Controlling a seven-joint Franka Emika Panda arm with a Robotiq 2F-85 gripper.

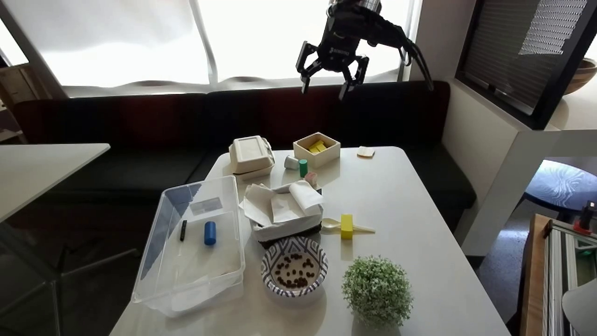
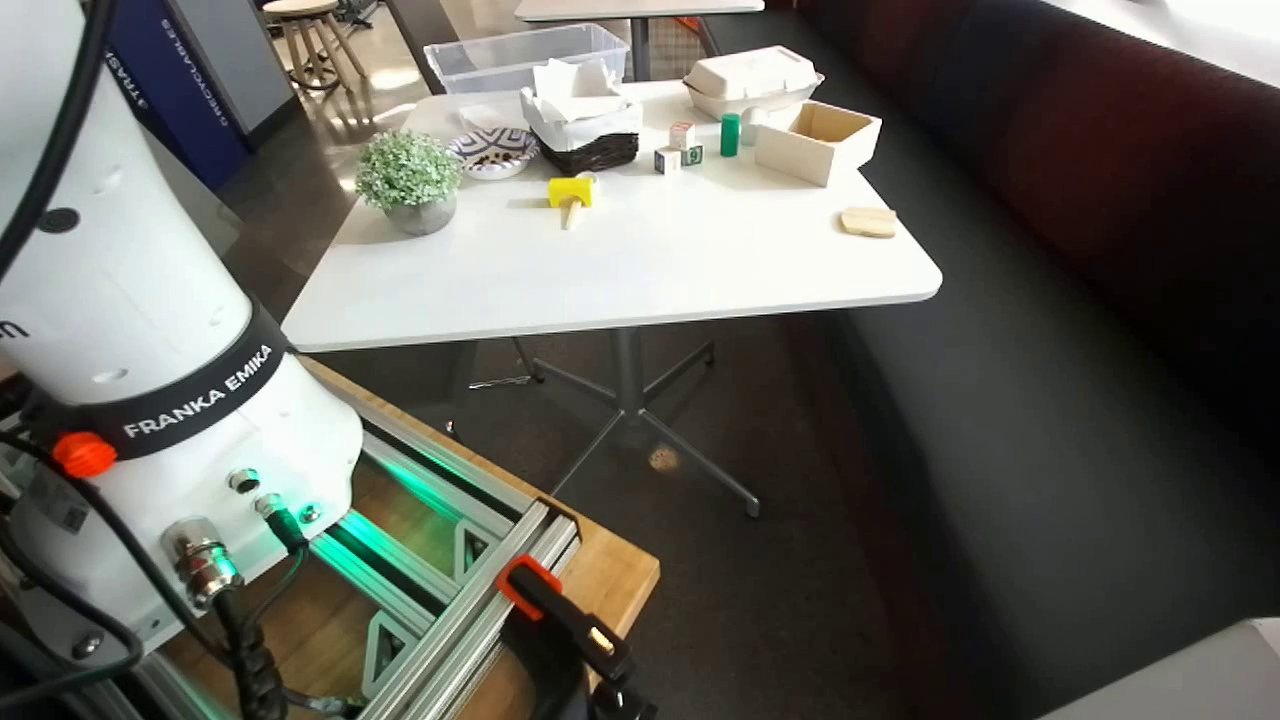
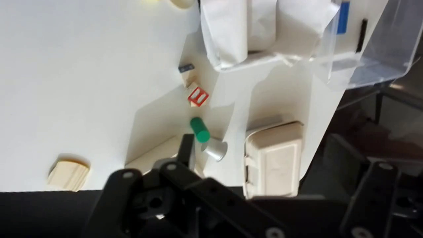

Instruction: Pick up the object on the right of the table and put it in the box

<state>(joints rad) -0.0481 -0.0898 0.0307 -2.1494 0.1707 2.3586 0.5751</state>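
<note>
My gripper (image 1: 324,92) hangs high, spread, empty. Wrist view: tan slab (image 3: 68,175) on the surface (image 3: 82,82), left of the gripper, apart from the box (image 1: 326,157); long axis I can't judge.

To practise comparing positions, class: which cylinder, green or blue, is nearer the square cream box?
The green cylinder, upright on the white table near the square cream box; the blue cylinder is farther off, inside the clear bin.

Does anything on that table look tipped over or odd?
Yes: the small pale cup lies on its side beside the green cylinder, as if tipped. The yellow block also seems to rest on the spoon, an unusual place. I see no spill.
</note>
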